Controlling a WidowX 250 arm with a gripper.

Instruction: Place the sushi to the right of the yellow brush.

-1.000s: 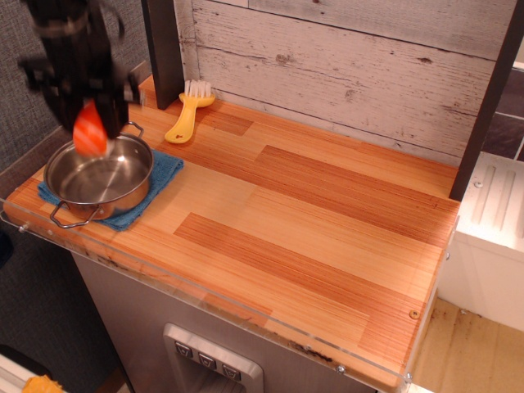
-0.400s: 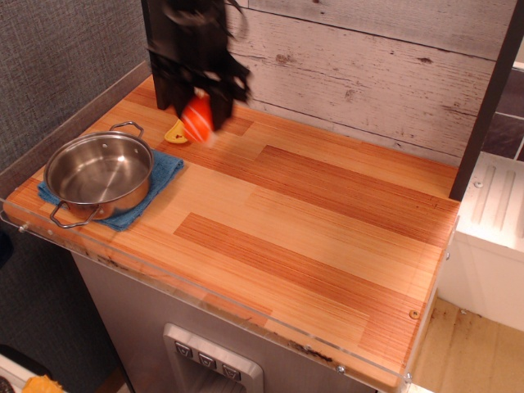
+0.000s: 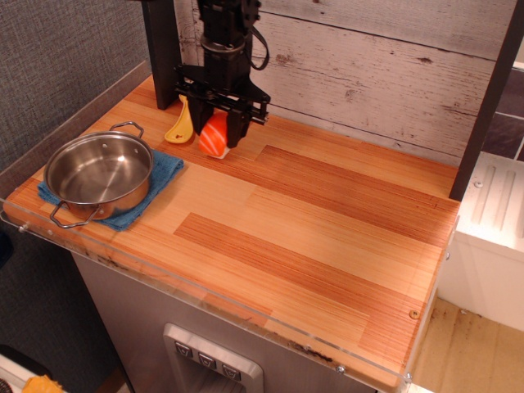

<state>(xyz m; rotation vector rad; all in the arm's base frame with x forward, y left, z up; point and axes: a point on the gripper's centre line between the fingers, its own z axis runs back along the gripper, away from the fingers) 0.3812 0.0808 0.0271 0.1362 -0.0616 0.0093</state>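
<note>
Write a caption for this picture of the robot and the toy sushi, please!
The gripper lowers the sushi onto the wooden counter just right of the yellow brush.

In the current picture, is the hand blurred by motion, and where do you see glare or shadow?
In the observation.image view the hand looks sharp, with no motion smear; the sushi it grips and the yellow brush are clear too. The steel pot shows soft bright reflections inside, not harsh glare. Lighting on the wooden counter is even, with only a faint shadow under the sushi.
</note>
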